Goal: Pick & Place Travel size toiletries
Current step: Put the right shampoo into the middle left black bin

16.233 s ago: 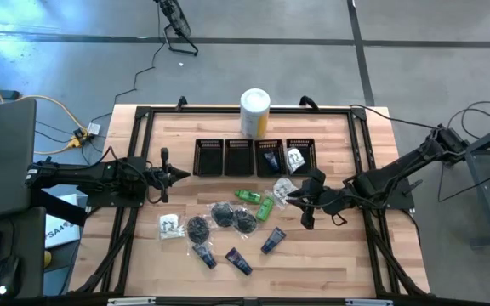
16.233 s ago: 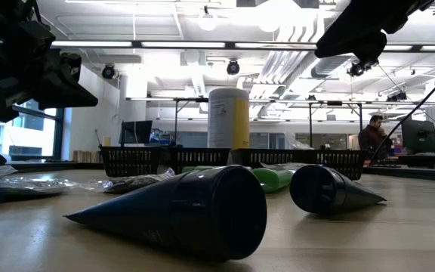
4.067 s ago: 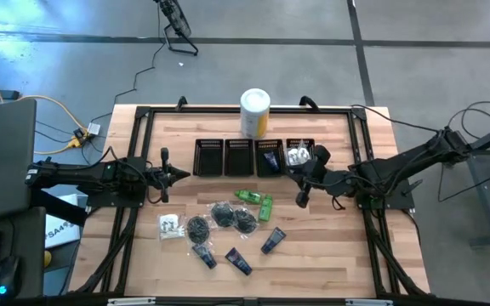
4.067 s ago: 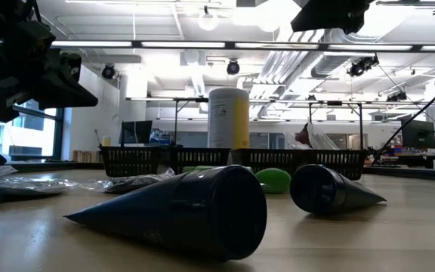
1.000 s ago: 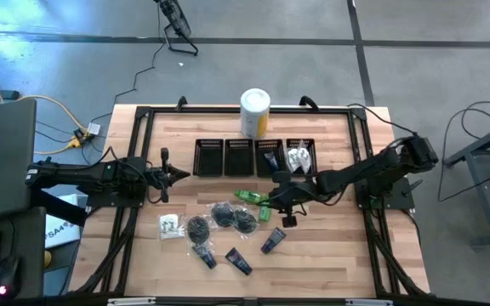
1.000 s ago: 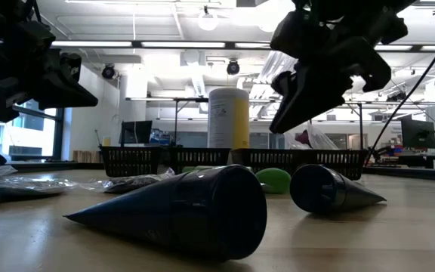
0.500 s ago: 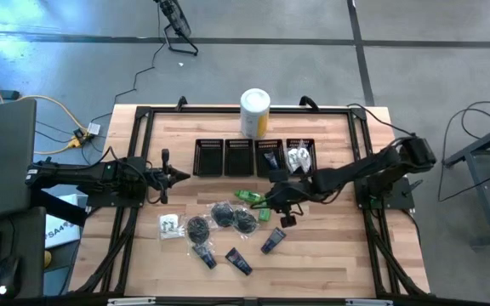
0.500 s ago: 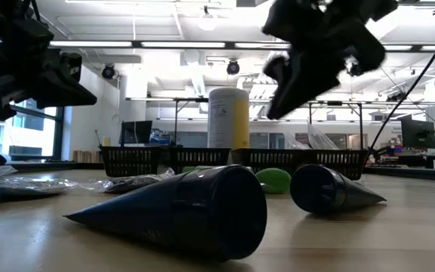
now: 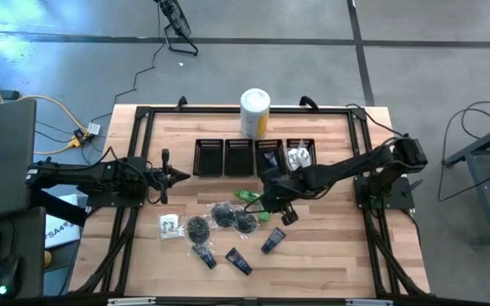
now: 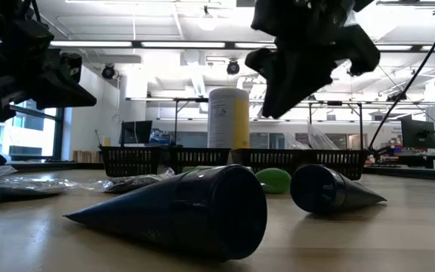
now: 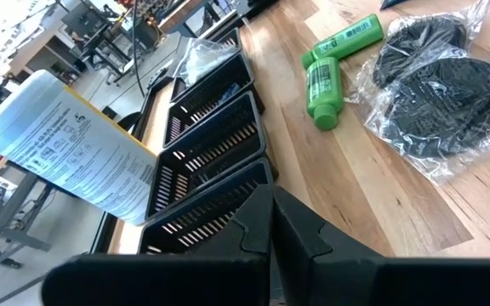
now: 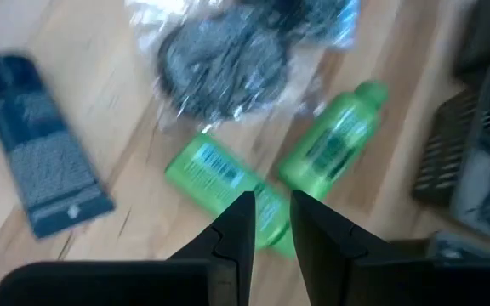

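Note:
Toiletries lie on the wooden table: two green bottles [image 9: 245,195] [image 9: 266,209], three black bagged bundles [image 9: 222,215], three dark blue tubes [image 9: 272,240] and a white sachet [image 9: 170,226]. My right gripper [image 9: 264,202] hovers above the green bottles [image 12: 228,183] [image 12: 334,144], open by a narrow gap [image 12: 270,223], well off the table in the low view [image 10: 293,75]. My left gripper [image 9: 177,176] waits shut [image 11: 270,212] near the table's left side, level with the bins.
Four black mesh bins [image 9: 239,157] stand in a row toward the far edge; the two right ones hold a blue tube [image 9: 270,158] and clear sachets [image 9: 297,156]. A white-and-yellow canister [image 9: 255,112] stands behind them. Bare wood lies on the table's right side.
My right gripper has moved toward the table's left, from beside the green bottles to above them, and has come down in the low view. A clear sachet has moved from the table into the rightmost bin.

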`<act>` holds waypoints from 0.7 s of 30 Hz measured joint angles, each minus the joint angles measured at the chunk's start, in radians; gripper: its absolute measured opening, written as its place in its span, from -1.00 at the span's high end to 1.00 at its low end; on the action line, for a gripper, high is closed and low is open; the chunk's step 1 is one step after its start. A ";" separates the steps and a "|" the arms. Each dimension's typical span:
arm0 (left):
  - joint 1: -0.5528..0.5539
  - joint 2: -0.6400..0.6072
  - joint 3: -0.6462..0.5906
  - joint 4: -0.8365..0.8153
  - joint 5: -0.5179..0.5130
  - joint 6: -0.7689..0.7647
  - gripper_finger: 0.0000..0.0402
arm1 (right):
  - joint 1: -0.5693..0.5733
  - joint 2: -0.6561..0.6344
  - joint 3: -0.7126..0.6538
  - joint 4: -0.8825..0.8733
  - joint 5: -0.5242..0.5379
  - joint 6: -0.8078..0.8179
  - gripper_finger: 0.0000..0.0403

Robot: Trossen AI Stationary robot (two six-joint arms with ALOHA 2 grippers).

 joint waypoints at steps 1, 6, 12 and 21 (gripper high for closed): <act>0.000 0.000 0.000 0.000 0.000 0.000 0.99 | 0.000 0.000 -0.003 -0.008 0.004 0.000 0.65; 0.000 0.000 0.000 -0.001 0.000 0.000 0.99 | 0.000 0.000 0.000 -0.002 0.075 0.001 0.63; 0.000 0.000 0.000 -0.001 0.000 0.000 0.99 | 0.000 0.000 -0.001 -0.001 0.079 -0.035 0.32; 0.000 0.000 0.000 -0.002 0.000 0.000 0.99 | -0.002 0.040 -0.001 -0.019 -0.052 -0.098 -0.03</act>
